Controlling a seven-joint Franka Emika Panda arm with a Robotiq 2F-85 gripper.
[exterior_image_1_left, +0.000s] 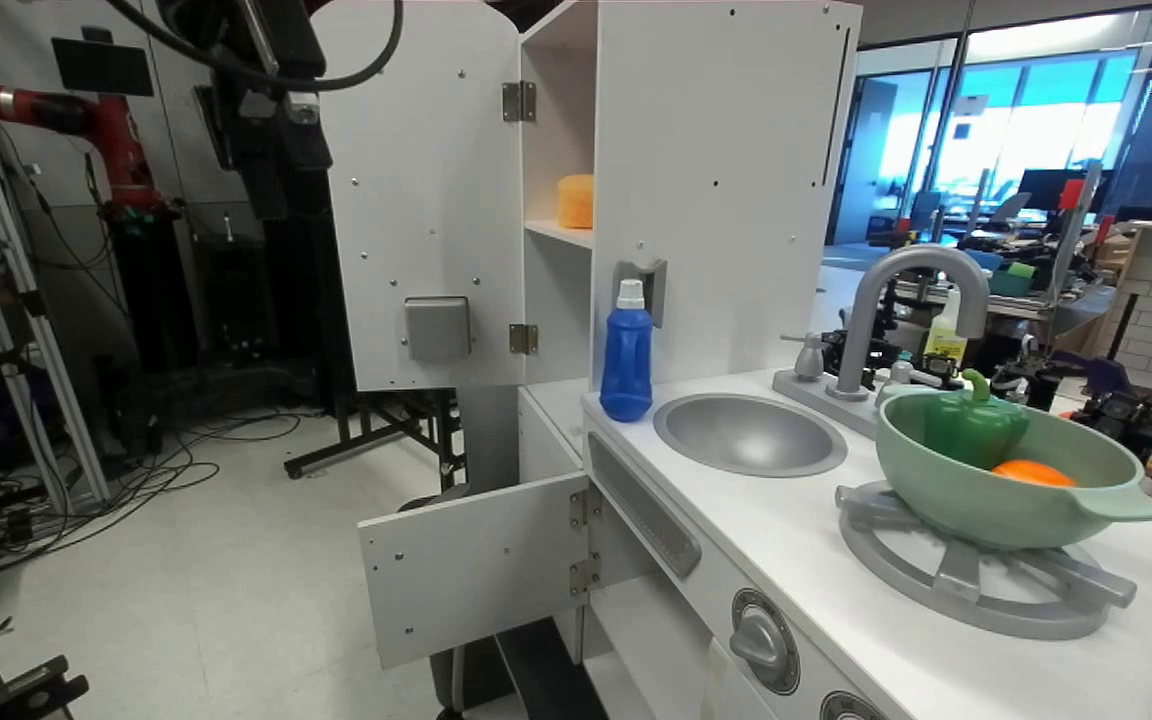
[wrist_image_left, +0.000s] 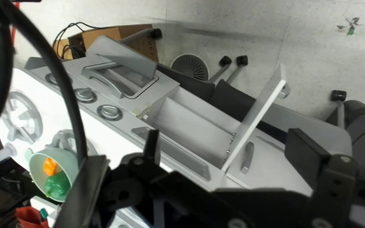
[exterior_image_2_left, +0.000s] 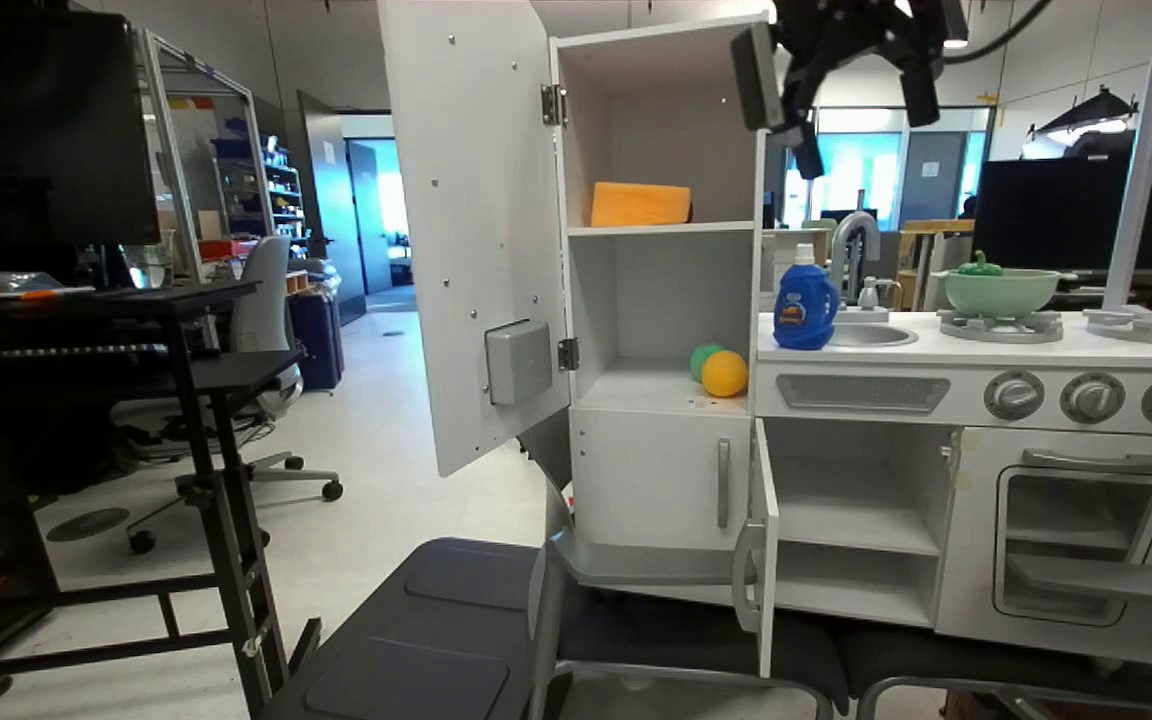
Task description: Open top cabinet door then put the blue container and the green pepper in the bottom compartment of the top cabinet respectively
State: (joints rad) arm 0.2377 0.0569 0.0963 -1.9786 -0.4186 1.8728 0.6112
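We find a label (exterior_image_2_left: pixel 792 314) on the blue container (exterior_image_2_left: pixel 806 290) (lettering too small for us to read), which stands upright on the worktop (exterior_image_1_left: pixel 786 520) beside the sink (exterior_image_1_left: pixel 751 435). Our empty end effector (exterior_image_2_left: pixel 846 100) hangs with fingers (exterior_image_2_left: pixel 920 95) spread wide. The green pepper (exterior_image_1_left: pixel 971 432) sits in the pale green bowl (exterior_image_1_left: pixel 986 512); the top cabinet door (exterior_image_1_left: pixel 426 190) is open.

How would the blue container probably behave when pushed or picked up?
The blue container may tip if pushed high up, being taller than wide. Its surface looks smooth, so it could slip in a loose grip. Standing near the edge of the counter, it might fall off.
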